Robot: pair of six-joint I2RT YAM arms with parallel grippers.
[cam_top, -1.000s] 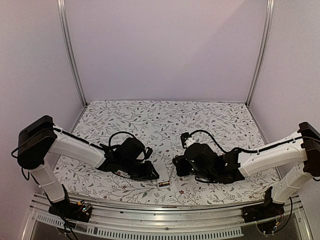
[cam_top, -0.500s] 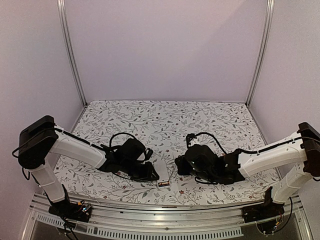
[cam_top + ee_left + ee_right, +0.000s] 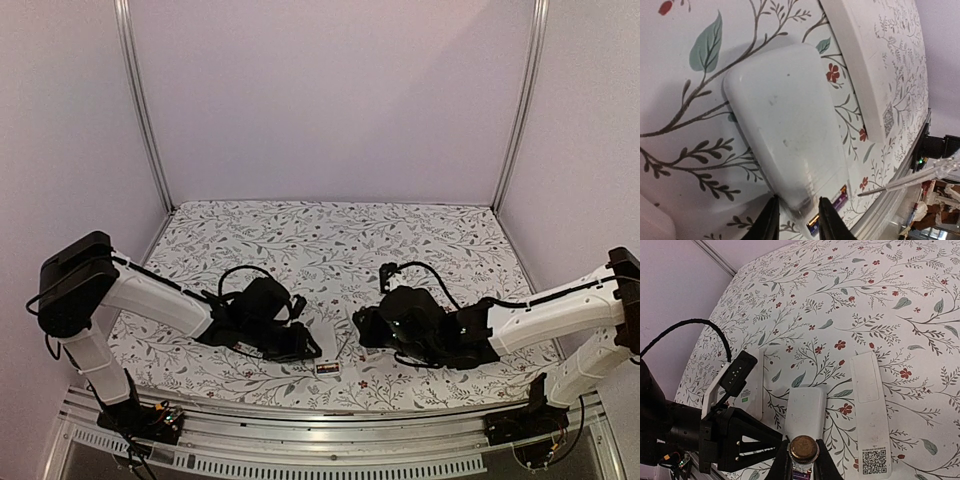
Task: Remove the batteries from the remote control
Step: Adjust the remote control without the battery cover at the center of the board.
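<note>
At the near edge of the bench (image 3: 300, 240) the remote (image 3: 785, 130) lies flat on the flowered top, its open end turned toward the arms. The left tool (image 3: 799, 204) is opening across that end, one finger on each side. Just beside those fingers a purple-and-gold cell (image 3: 829, 212) sits at the open end of the remote, so at least one of the batteries has not been taken out. A little farther in, the right tool (image 3: 803, 456) is squeezed tight on a clear-handled screwdriver, seen end-on with its brass-coloured cap between the fingers. It looks lifted clear of the remote, though the close view leaves that unsure. Beyond the remote a long white strip (image 3: 870, 410) with a printed code square lies flat alongside it, apart from it and touched by neither arm. I judge the job to be partway through. A screwdriver is in hand. The cell at the open end still needs pulling out while the left arm holds the remote steady.
</note>
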